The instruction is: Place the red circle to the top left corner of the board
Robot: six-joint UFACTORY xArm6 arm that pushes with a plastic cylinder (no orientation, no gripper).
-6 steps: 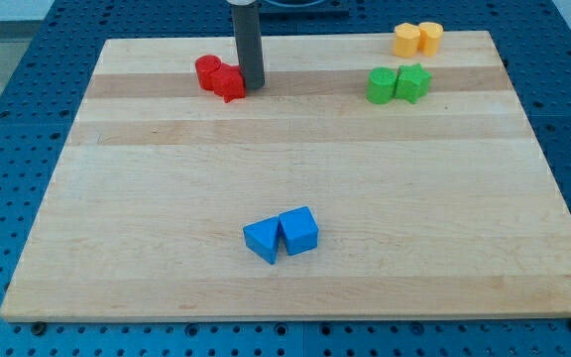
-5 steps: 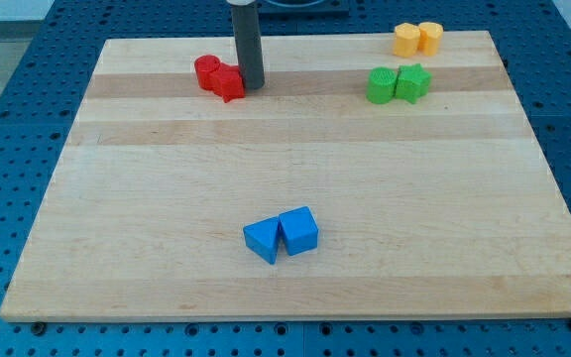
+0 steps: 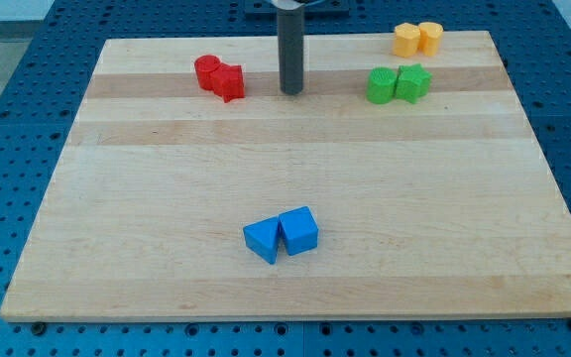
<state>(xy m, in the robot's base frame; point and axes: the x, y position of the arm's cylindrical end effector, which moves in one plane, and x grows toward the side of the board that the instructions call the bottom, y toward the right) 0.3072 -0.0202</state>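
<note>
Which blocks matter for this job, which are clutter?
Job: red circle; my tip, apart from the reds on the view's right; board, top-left corner the goal.
Clutter: red star, touching the circle; green pair; yellow pair; blue pair.

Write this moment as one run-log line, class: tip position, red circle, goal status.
tip: right of the red pair, apart | red circle: touching red star, upper left area | goal: top left corner not yet reached
</note>
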